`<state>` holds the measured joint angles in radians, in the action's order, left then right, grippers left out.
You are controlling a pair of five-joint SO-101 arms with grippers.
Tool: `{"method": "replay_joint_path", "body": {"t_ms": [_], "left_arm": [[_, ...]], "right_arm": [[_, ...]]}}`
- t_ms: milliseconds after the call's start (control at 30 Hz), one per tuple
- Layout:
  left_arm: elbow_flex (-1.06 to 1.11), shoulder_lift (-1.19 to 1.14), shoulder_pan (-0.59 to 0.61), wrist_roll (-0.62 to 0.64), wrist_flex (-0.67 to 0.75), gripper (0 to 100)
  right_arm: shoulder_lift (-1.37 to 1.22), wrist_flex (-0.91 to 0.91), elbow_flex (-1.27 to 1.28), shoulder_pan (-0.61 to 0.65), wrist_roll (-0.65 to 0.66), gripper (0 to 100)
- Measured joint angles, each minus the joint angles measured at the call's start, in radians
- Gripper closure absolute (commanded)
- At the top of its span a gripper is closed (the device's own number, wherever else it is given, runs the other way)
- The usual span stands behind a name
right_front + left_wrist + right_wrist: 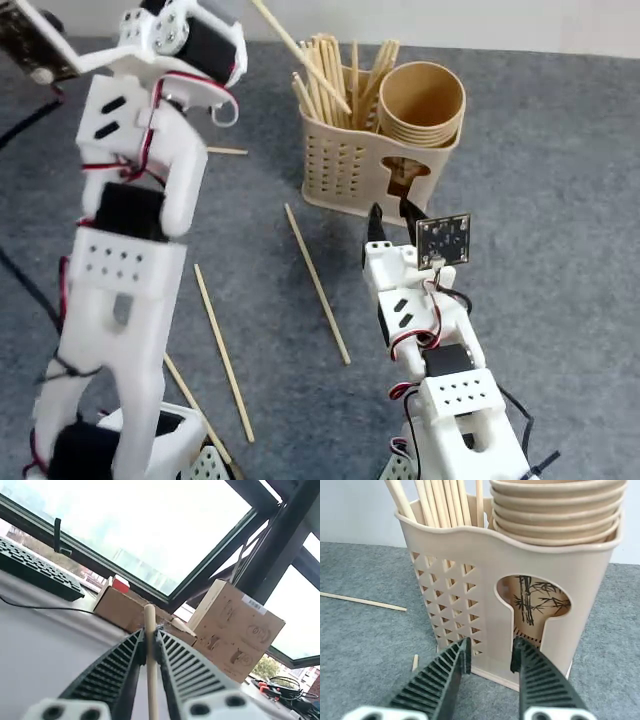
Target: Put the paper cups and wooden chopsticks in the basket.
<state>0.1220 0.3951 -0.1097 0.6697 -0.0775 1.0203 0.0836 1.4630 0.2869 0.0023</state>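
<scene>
The basket (350,170) stood on the grey table (560,250) and had two compartments. A nested stack of paper cups (423,100) filled one compartment, and the bamboo print on the cups showed through the keyhole cut-out in the wall. A bundle of chopsticks (335,70) stood upright in the other. A slanted chopstick (300,48) crossed over the bundle and ran out past the top of the high view.

More sticks lay on the table. The near chopstick (317,283) was just in front of the basket. The middle chopstick (223,352) and the low chopstick (195,405) lay beside the left arm, and the far chopstick (225,151) was partly behind that arm.

The right gripper (490,652) sat low, just before the basket's wall. Its jaws were parted a little with nothing between them. The left gripper (150,632) was lifted off the table and faced a window (125,525). Its jaws were closed on the held chopstick (149,617). Cardboard boxes (235,625) and a keyboard (35,572) sat beyond it.
</scene>
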Motion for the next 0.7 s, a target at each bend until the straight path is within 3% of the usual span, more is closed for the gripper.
{"method": "replay_joint_path", "body": {"t_ms": [133,400,533,700], "left_arm": [[0.000,-0.101,0.000,-0.005,0.081,99],[0.008,-0.245,0.000,-0.176,0.196,99],[0.008,-0.261,-0.002,-0.221,0.193,98],[0.008,-0.261,-0.028,-0.292,0.037,82]], "right_arm": [[0.000,0.000,0.000,0.000,0.000,85.4],[0.000,0.000,0.000,0.000,0.000,85.4],[0.000,0.000,0.000,0.000,0.000,85.4],[0.000,0.000,0.000,0.000,0.000,85.4]]}}
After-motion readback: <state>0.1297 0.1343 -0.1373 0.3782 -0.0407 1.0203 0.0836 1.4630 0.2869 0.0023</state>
